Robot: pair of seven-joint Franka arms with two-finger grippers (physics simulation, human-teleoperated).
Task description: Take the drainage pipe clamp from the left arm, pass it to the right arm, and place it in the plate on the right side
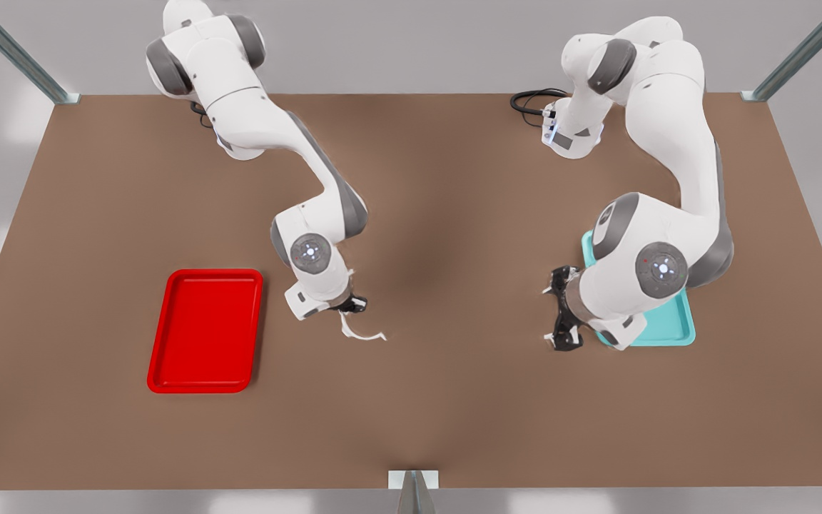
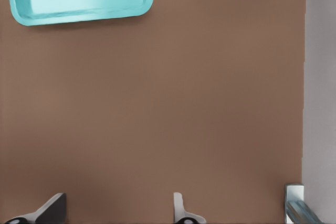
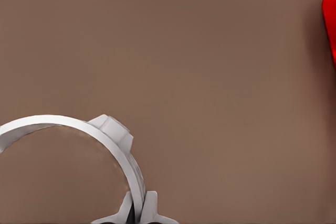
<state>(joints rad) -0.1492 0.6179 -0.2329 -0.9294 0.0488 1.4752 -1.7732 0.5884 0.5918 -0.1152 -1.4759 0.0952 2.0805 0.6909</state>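
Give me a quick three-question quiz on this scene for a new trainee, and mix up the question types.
1. Fill in: the left gripper, fingers open, hangs beside the ____ tray.
2. Which gripper holds the drainage pipe clamp? A) right gripper B) left gripper
3. True or false: the clamp lies in the red plate.

Key: 1 teal; 2 A; 3 false, it hangs over the bare table, apart from the plate.
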